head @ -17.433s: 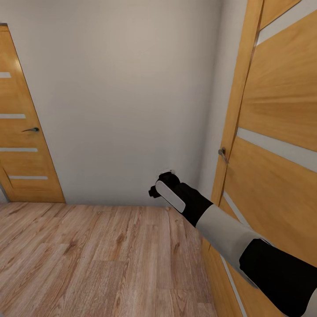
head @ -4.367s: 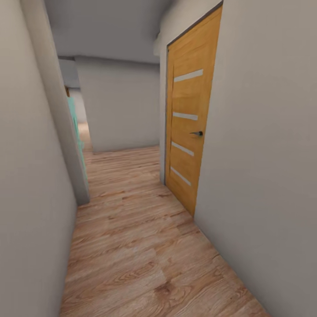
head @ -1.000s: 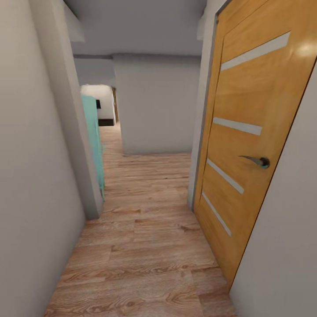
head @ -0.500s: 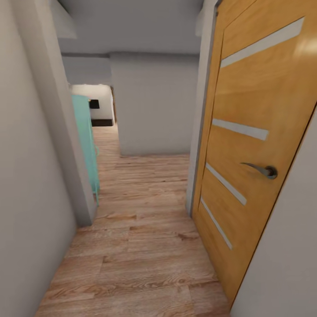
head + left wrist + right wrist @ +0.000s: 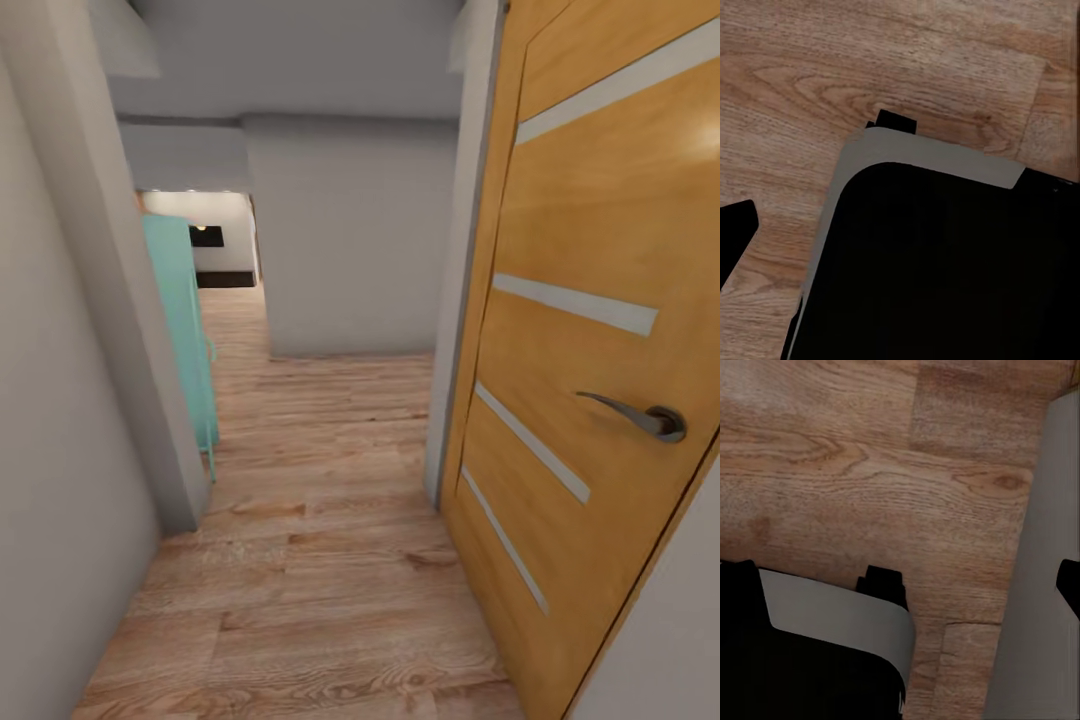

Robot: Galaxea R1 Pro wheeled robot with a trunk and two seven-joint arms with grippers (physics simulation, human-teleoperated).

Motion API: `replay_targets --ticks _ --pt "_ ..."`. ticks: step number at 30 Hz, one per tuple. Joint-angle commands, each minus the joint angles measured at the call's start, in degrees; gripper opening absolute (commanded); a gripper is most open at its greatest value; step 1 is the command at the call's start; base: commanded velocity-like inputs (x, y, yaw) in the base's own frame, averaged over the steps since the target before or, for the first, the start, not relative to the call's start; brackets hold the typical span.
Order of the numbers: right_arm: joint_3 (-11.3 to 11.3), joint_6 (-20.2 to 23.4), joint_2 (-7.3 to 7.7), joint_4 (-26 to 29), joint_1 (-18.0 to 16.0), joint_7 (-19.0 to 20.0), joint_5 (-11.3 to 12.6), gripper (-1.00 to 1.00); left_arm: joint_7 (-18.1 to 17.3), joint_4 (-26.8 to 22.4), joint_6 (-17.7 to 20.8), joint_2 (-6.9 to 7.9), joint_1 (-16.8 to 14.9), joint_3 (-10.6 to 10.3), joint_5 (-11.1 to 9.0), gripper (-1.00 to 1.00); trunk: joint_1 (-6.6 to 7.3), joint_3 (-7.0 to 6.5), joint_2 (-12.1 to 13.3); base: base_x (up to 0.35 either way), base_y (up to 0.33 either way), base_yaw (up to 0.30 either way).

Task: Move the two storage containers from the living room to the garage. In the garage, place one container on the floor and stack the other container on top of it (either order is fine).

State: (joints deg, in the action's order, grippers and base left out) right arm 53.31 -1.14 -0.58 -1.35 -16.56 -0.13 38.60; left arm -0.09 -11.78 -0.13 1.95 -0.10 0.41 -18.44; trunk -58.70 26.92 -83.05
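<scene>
The robot is in transit along a narrow corridor with a light wood plank floor point(image 5: 320, 560), an orange wooden door point(image 5: 600, 330) with a metal lever handle point(image 5: 640, 417) close on its right and a turquoise panel point(image 5: 185, 330) by the wall on its left. I judge the step in hand to be the drive toward the living room, since neither storage container is in sight here. Both wrist cameras look down at planks past dark robot body parts, so whether either pincer is wide or narrow cannot be told; next it should roll on toward the bright opening point(image 5: 215, 245) ahead, keeping off the door.
</scene>
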Motion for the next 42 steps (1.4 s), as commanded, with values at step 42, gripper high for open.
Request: replay_targets --ticks 42 --pt "0.5 -0.2 0.05 -0.1 0.0 0.0 0.4 1.00 0.0 0.1 0.1 1.30 0.0 0.0 -0.6 1.00 -0.03 0.05 0.0 0.330 0.030 0.000"
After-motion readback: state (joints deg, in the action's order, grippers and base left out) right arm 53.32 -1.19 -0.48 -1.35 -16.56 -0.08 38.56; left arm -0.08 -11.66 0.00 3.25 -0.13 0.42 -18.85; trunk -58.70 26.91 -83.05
